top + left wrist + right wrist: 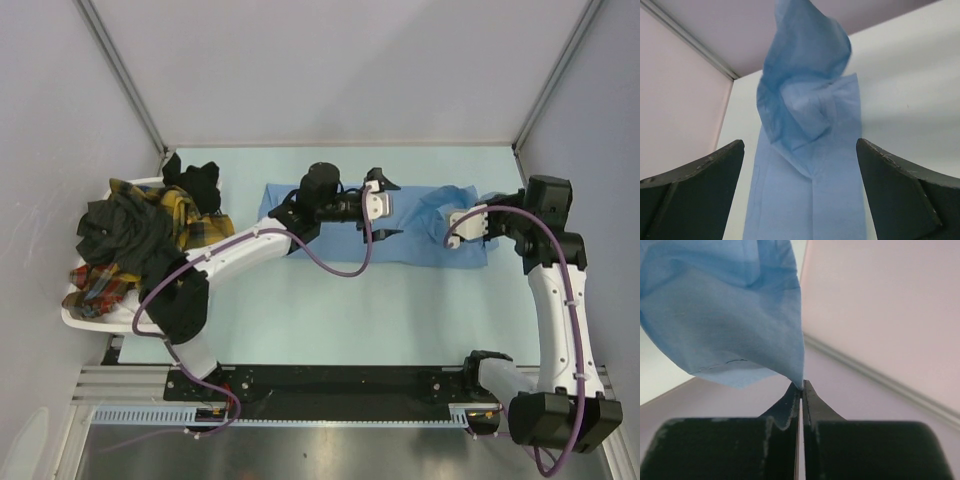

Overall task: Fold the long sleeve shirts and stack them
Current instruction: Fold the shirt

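A light blue long sleeve shirt (330, 240) lies as a long folded strip across the middle of the table. Above its middle my left gripper (385, 207) hovers open, and in the left wrist view its gripper (800, 150) has its fingers (705, 190) spread to either side of the strip (810, 200), touching nothing. My right gripper (455, 228) is shut on the shirt's right end. In the right wrist view this gripper (801, 386) pinches an edge of the blue cloth (725, 305), and the cloth hangs lifted off the table.
At the left edge stands a white basket (85, 318) heaped with a yellow-black plaid shirt (190, 215), a dark shirt (130, 235) and a red plaid shirt (100, 285). Pale walls close in the far, left and right sides. The arms' rail (330, 385) runs along the near edge.
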### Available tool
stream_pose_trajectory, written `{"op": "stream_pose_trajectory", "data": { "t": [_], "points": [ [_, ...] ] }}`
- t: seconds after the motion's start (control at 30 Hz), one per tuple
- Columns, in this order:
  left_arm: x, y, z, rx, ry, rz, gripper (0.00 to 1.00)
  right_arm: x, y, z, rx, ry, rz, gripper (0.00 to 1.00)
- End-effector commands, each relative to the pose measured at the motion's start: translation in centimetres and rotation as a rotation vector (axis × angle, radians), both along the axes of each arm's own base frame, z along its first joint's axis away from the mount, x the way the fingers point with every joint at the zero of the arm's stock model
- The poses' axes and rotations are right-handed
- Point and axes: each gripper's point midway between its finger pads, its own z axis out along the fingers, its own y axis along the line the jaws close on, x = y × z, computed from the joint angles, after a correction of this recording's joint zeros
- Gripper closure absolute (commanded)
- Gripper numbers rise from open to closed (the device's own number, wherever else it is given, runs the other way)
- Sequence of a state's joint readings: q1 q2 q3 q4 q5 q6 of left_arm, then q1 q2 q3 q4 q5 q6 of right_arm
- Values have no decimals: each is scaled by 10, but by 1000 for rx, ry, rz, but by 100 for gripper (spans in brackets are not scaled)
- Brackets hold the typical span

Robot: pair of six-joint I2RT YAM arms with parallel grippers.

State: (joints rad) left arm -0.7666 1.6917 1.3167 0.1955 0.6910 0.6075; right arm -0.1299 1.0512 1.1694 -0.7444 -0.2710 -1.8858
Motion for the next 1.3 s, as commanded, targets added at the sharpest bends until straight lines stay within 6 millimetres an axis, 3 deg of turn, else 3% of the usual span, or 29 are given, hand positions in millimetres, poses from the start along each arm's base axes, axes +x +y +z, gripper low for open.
{"op": "stream_pose_trajectory", "data": {
  "t": [0.0, 0.17, 0.4, 0.67, 0.77, 0.8, 0.87, 0.9, 0.97, 1.07, 1.1, 1.13, 1.17, 1.23, 1.27],
  "points": [
    [9, -19, 51, -147, -20, -24, 1, -3, 44, 27, 22, -135, 221, 100],
    [0, -41, 50, -185, -78, -104, 1, -9, 68, 27, 67, -140, 317, 100],
    [3, -72, 45, -194, -91, -148, 2, -27, 88, 17, 84, -120, 405, 100],
    [-11, -103, 18, -155, -118, -208, 4, -34, 107, 18, 112, -153, 481, 100],
    [-12, -108, 12, -134, -89, -220, 15, -34, 110, 23, 130, -173, 488, 100],
    [-11, -107, 11, -130, -83, -217, 25, -36, 110, 25, 135, -180, 488, 100],
    [-10, -107, 8, -119, -77, -214, 34, -36, 111, 27, 129, -200, 492, 100],
    [-12, -107, 5, -106, -68, -219, 45, -37, 111, 27, 126, -207, 495, 100],
    [-13, -106, 3, -100, -52, -224, 56, -38, 112, 29, 132, -215, 498, 100],
    [-14, -105, 3, -95, -26, -222, 87, -38, 111, 30, 152, -223, 482, 99],
    [-14, -103, 6, -101, -24, -217, 100, -37, 110, 30, 164, -220, 470, 94],
    [-12, -101, 8, -107, 5, -205, 100, -33, 108, 36, 176, -247, 449, 71],
    [-8, -99, 10, -118, 23, -177, 100, -28, 101, 37, 267, -225, 358, 56],
    [2, -91, 12, -141, 85, -136, 100, -15, 88, 46, 355, -233, 232, 32],
    [11, -88, 11, -148, 114, -94, 100, -2, 69, 45, 451, -188, 81, 29]
  ]
}}
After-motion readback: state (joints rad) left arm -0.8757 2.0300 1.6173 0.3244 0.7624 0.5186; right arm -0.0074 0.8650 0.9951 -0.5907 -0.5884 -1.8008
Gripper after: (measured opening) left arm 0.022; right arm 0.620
